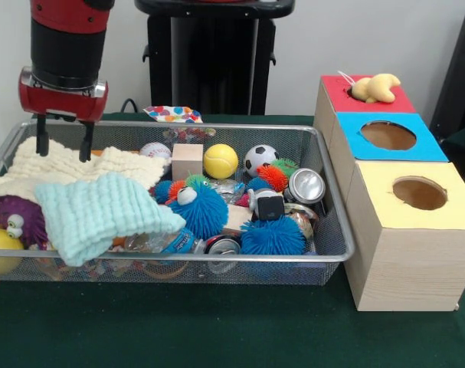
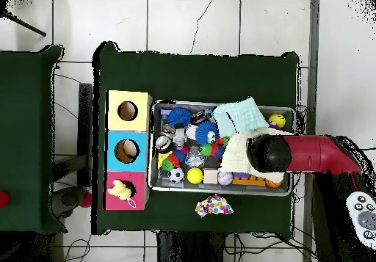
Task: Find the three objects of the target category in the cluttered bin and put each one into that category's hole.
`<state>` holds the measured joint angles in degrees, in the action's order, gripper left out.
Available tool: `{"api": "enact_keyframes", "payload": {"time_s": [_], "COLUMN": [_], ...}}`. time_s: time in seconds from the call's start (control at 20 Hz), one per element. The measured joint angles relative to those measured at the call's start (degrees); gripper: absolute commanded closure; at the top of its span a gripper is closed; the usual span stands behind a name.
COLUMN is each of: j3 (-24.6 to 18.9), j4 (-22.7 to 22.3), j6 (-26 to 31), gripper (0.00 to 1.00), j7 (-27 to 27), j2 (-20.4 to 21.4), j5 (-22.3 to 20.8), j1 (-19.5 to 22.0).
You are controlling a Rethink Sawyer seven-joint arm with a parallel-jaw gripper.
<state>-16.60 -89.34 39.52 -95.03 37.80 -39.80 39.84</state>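
**Gripper open over cloths at bin's end**

Green cloth covers the table [image 1: 217, 337]; a wire mesh bin [image 1: 335, 253] sits on it, packed with clutter. Beside the bin stands a row of three wooden boxes, touching each other: yellow-topped box [image 1: 404, 230] with a round hole, blue-topped box [image 1: 385, 136] with a round hole, red-topped box [image 1: 366, 96] farthest back. A yellow plush toy [image 1: 376, 88] lies on the red top, covering most of its hole.

The gripper [image 1: 63, 142] hangs on the red and black arm [image 1: 63, 46] over the bin's end away from the boxes. Two black fingers [image 1: 42, 138] point down, spread apart, nothing between them; tips sit just above a cream cloth [image 1: 102, 165] (contact cannot be told). In front of the cream cloth lies a light blue cloth [image 1: 102, 215], draped over other items.

Bin contents, middle to box end: wooden block [image 1: 188, 159], yellow ball [image 1: 221, 161], white baseball [image 1: 155, 150], small soccer ball [image 1: 259, 157], two blue fuzzy balls [image 1: 198, 211], one with eyes, an orange fuzzy ball [image 1: 272, 178], shiny cans [image 1: 306, 185], a black cube [image 1: 270, 207]. At the arm's end, a purple fuzzy toy [image 1: 18, 218] with eyes and another yellow ball [image 1: 2, 249] against the mesh.

Overhead, the arm [image 2: 308, 155] reaches across the bin's end, hiding the gripper. A polka-dot paper scrap [image 2: 214, 205] lies on the table outside the bin.
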Motion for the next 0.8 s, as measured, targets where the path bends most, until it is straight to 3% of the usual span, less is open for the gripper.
{"api": "enact_keyframes", "payload": {"time_s": [0.8], "j3": [1.7], "j4": [5.9], "j6": [0.2], "gripper": [0.0], "j7": [0.0], "j2": [-2.9], "j5": [-9.0], "j1": [-3.4]}}
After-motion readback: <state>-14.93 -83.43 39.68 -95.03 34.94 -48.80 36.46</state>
